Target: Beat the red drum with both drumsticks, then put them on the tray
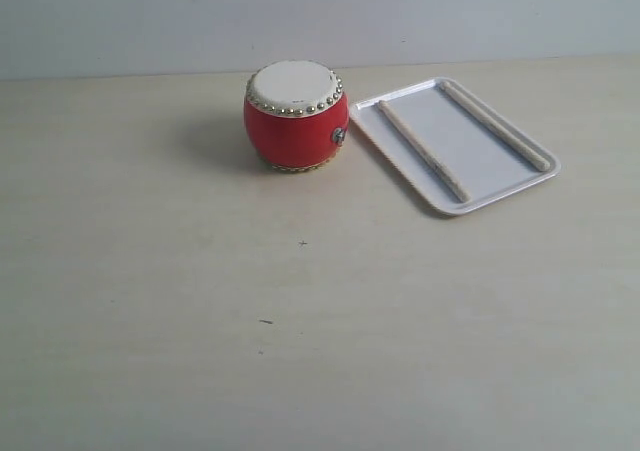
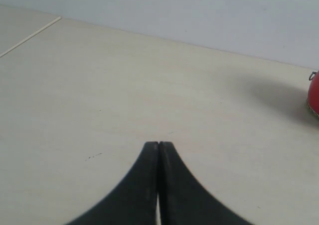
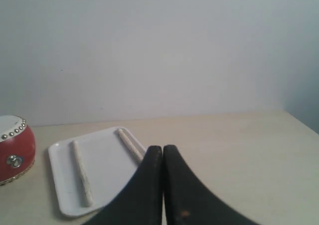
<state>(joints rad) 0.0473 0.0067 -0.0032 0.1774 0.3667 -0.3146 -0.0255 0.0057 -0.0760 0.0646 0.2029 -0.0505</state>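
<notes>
The red drum [image 1: 296,116] stands upright on the table, cream skin up, just left of the white tray [image 1: 470,146]. Two pale drumsticks lie in the tray: one [image 1: 423,150] along its left side, the other [image 1: 497,125] along its right rim. In the right wrist view the drum [image 3: 15,150], the tray [image 3: 107,172] and both sticks [image 3: 82,172] [image 3: 130,145] lie beyond my right gripper [image 3: 162,148], which is shut and empty. My left gripper [image 2: 158,144] is shut on nothing over bare table; the drum's edge [image 2: 314,93] shows at the frame's border. Neither gripper appears in the exterior view.
The pale wooden table [image 1: 300,321] runs back to a light wall [image 1: 300,11]. A thin seam line [image 2: 30,35] crosses the table in the left wrist view. A few small dark specks [image 1: 266,322] mark the surface.
</notes>
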